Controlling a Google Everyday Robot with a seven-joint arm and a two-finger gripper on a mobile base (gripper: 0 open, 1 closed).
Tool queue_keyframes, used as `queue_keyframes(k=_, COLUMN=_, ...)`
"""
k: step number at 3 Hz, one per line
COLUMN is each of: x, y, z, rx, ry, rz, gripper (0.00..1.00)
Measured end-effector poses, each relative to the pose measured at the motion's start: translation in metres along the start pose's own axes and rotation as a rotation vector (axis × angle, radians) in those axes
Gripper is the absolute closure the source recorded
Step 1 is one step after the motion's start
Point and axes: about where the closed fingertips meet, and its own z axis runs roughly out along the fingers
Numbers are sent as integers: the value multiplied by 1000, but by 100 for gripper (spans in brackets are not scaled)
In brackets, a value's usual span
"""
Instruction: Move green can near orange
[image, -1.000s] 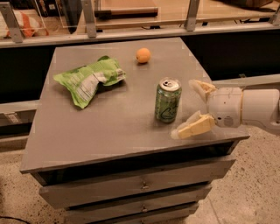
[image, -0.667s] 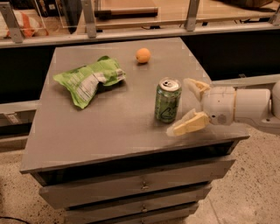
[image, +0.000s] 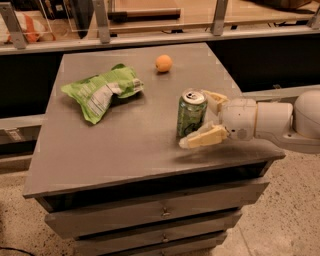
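Note:
The green can (image: 190, 116) stands upright on the right part of the grey tabletop (image: 125, 145). The orange (image: 163, 63) lies near the far edge, well behind the can. My gripper (image: 197, 120) reaches in from the right and is open. One pale finger (image: 206, 136) is in front of the can and the other (image: 214, 98) is behind it, so the can stands between them. I cannot tell whether the fingers touch the can.
A green-and-white chip bag (image: 101, 90) lies on the left part of the tabletop. Drawers (image: 160, 212) sit below the front edge. A railing with metal posts (image: 101, 20) runs behind the table.
My gripper has moved left toward the can, and its fingers now reach further along both sides of it. The can, orange and bag have not moved.

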Motion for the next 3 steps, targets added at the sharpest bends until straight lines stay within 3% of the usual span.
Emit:
queue_keyframes(k=2, x=-14, y=-1, z=9, rx=-60, ry=-107, rz=1, gripper=60)
queue_keyframes(k=3, x=-17, y=-4, z=4, rx=-28, ry=-117, rz=23, gripper=83)
